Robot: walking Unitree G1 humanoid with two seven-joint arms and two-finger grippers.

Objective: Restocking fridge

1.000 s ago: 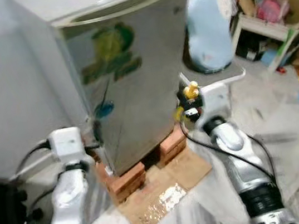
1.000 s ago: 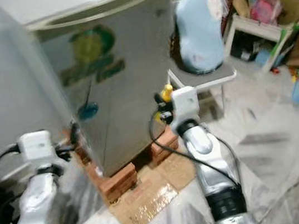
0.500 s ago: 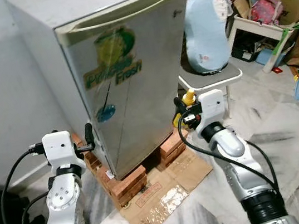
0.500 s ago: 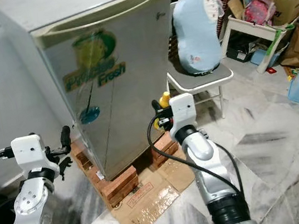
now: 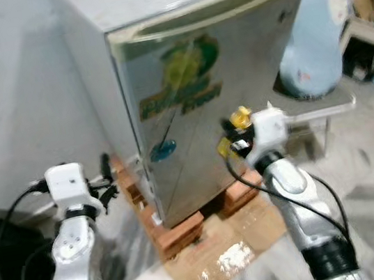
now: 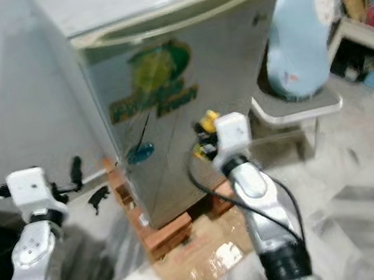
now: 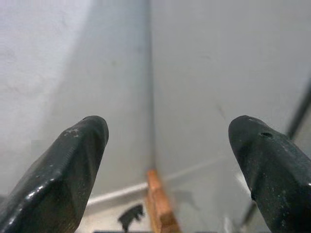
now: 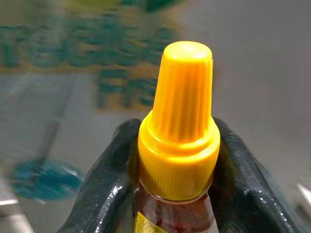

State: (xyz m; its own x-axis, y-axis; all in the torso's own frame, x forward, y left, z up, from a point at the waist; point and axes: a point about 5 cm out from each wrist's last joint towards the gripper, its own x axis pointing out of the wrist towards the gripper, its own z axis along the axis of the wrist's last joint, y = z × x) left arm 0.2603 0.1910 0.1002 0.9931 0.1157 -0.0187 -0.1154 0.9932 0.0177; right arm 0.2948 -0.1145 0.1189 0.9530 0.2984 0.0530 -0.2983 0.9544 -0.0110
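— Fingers (image 8: 102, 184) of the right gripper (image 8: 177, 179) are closed snug around the neck of a bottle (image 8: 179, 126) with a yellow cap, amber liquid below it. What about the other side?

— Fingers (image 7: 68, 160) of the left gripper (image 7: 165, 165) stand wide apart with nothing between them, pointed at the seam where the fridge (image 5: 196, 103) meets the wall (image 5: 17, 88).

— And where's the bottle relative to the fridge?

— Held upright just in front of the closed door, near its lower half, at the side away from the wall. The fridge sits on bricks (image 5: 179, 229) over a sheet of cardboard (image 5: 226, 261), with a chair (image 6: 295, 106) carrying a pale blue bundle (image 6: 299, 39) beside it.

— So the door has to open first.

— I'd judge so. The free left gripper seems the one to do it: reach for the recessed handle along the door's top edge, hook it and swing the door out, while the right gripper keeps the bottle upright and clear of the door's arc. The head views are blurred, so let the body settle before reaching.
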